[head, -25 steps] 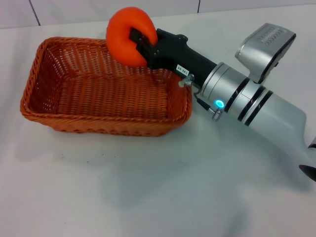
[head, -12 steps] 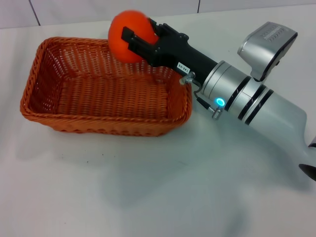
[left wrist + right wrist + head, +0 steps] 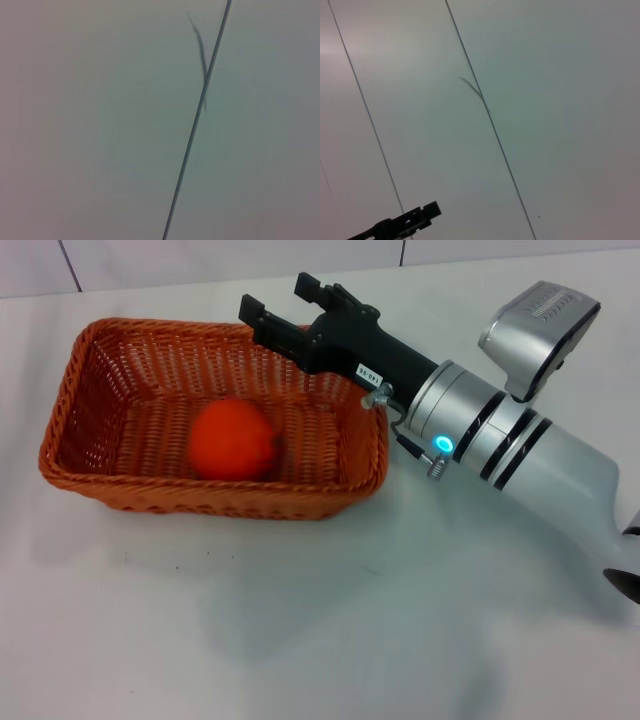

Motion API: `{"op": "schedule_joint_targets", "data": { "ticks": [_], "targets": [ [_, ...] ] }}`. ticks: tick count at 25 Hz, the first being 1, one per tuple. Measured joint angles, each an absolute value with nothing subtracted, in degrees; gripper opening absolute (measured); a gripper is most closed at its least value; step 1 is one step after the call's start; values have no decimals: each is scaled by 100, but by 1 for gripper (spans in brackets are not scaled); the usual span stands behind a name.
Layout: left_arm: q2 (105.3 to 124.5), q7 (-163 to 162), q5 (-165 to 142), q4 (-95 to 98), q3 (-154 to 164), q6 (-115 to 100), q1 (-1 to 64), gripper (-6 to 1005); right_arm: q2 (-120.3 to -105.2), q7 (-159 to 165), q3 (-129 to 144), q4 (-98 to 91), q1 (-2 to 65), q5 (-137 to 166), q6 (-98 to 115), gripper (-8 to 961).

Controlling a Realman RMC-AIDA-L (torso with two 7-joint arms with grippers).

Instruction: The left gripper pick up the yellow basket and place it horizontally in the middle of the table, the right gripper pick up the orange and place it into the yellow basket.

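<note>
The woven orange-brown basket (image 3: 110, 475) lies lengthwise on the white table (image 3: 300, 620) at the left of the head view. The orange (image 3: 234, 440) rests on the basket's floor, right of its middle. My right gripper (image 3: 281, 298), black on a silver wrist with a blue light, hangs open and empty above the basket's far right rim, apart from the orange. One of its fingertips (image 3: 420, 215) shows at the edge of the right wrist view. My left gripper is out of view.
A pale tiled wall with dark seams (image 3: 403, 252) runs behind the table; the wrist views show only that kind of pale surface with a seam (image 3: 195, 125). My right arm (image 3: 540, 470) stretches across the right side of the table.
My right gripper opened and let go of the orange. The orange dropped from above the far rim to the basket's floor.
</note>
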State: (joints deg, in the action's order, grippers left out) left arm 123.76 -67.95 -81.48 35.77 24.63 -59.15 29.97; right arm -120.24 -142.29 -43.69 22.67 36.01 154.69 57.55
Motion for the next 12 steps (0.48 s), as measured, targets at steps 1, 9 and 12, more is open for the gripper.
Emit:
{"op": "schedule_joint_targets", "data": {
  "ticks": [1,9,12],
  "targets": [
    [12375,-6749,-8144,3578,2455,-5908,2997,876,-12024,-14303,-4396,2267,3606,15470,5765,933],
    [12377,-6067,-7969,3548,2434,-5596,2969,876,-12008,-15829,-5444,2142,3246,15470,6275,934],
    [12390,-5528,-7631,3421,2427,-5553,2904,875,-12005,-16182,-6042,2001,3030,15463,6395,934]
  ]
}}
